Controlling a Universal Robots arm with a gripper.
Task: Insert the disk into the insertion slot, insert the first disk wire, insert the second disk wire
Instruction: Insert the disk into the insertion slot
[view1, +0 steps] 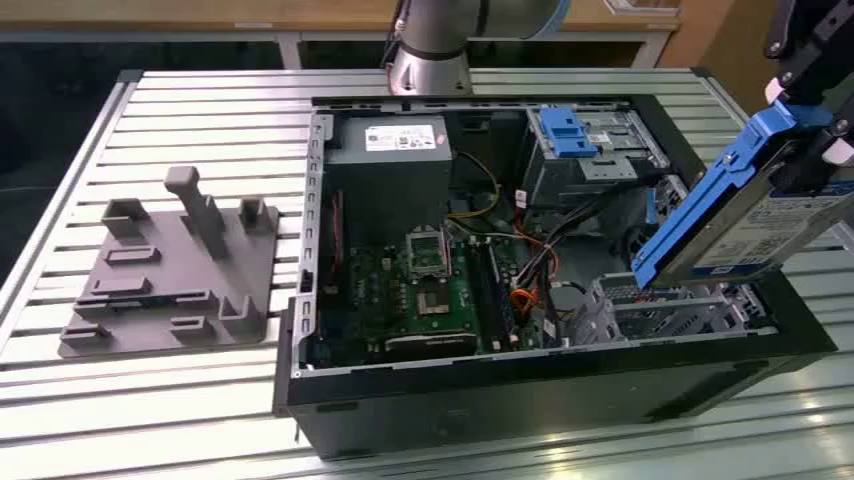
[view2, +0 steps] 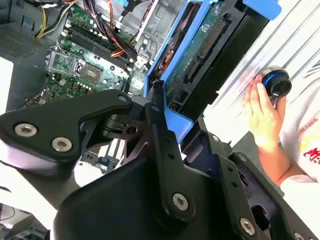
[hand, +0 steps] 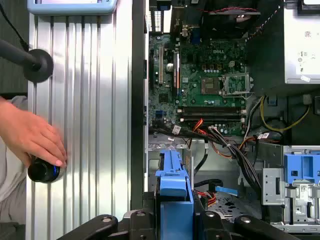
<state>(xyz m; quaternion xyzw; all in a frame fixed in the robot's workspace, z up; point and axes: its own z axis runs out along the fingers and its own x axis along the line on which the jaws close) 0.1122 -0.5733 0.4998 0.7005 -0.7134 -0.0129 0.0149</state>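
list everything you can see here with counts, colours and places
table: one, silver slatted
computer case: one, black, open, on the table
motherboard: one, green, on the case floor
taller bay: one, silver, blue latch, in the case
cables: several, orange, black, yellow, beside the motherboard
insertion slot: one, silver perforated, under the disk
disk: one, silver-grey in blue carrier, tilted over the insertion slot
fixture plate: one, grey, exterior view's left of the case
knob: one, black with blue ring, under the hand
hand: one, resting on the knob
robot arm: one, silver-grey, behind the case
tool: one, black, shut on the disk
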